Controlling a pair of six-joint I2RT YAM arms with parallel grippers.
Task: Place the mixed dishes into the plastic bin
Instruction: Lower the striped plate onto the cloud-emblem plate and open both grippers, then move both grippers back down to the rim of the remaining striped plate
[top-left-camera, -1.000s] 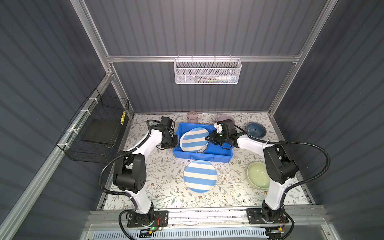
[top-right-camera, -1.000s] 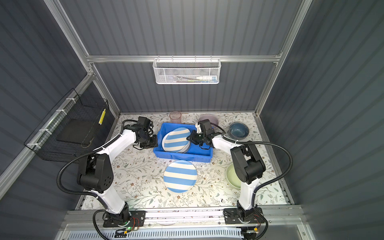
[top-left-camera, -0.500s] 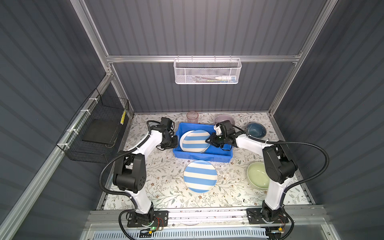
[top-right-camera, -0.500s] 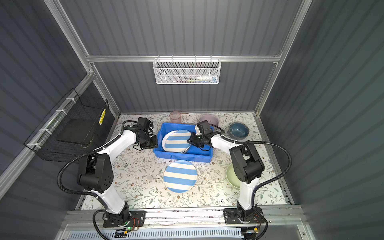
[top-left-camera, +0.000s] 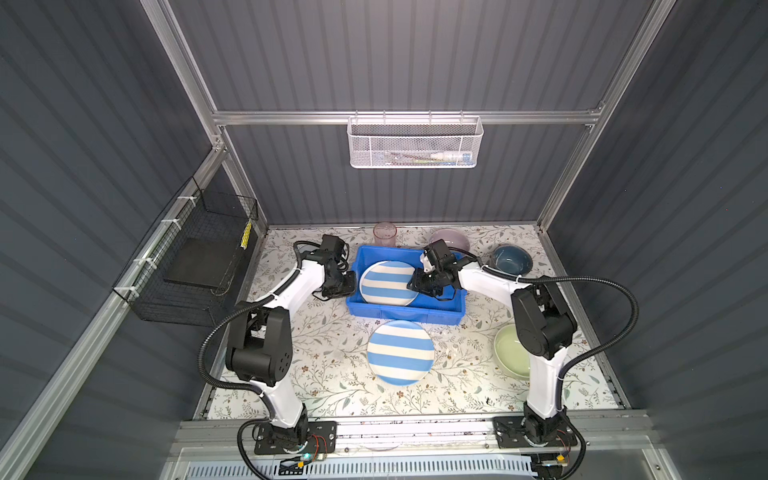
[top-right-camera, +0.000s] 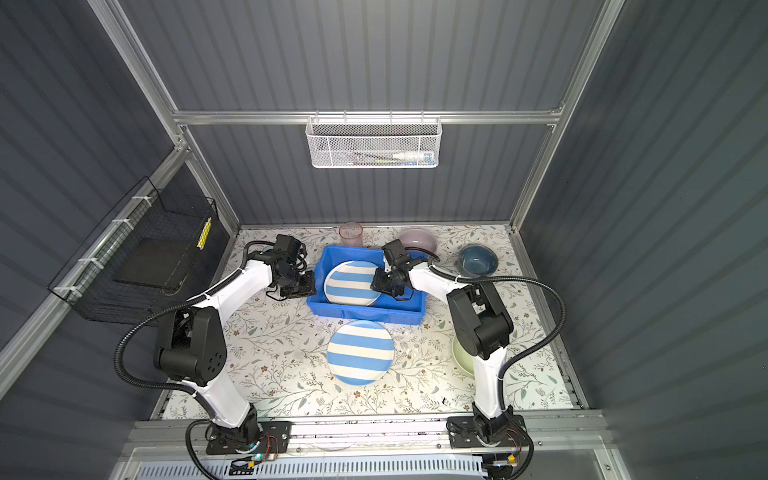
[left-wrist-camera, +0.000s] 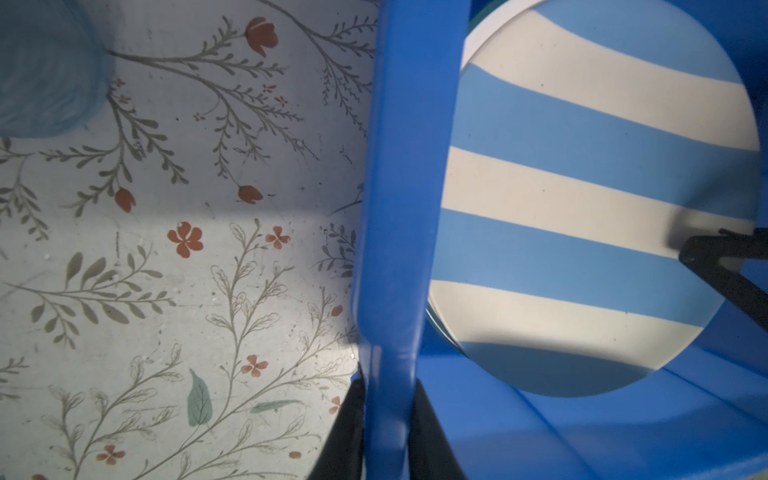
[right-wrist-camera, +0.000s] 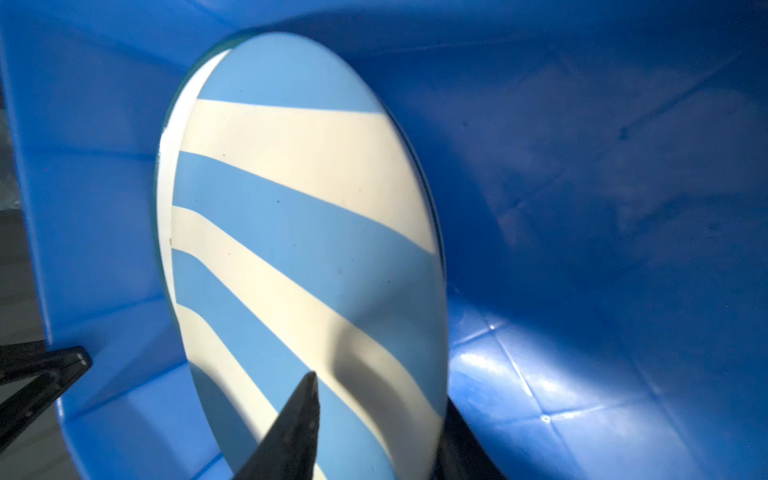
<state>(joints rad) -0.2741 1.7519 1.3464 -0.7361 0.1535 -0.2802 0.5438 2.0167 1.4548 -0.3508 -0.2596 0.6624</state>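
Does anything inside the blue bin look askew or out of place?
Only slightly: the round blue-white striped plate in the bright blue plastic bin lies off-centre on another plate beneath, whose white edge shows along one side.

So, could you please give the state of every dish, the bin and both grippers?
plastic bin: upright, holding plates
binned plate: lying on a stack
table plate: flat, outside bin
pink tumbler: upright, outside
lilac bowl: upright, outside
dark blue bowl: upright, outside
pale green bowl: upright, outside
left gripper: shut on the plastic bin's wall
right gripper: open, astride binned plate's edge
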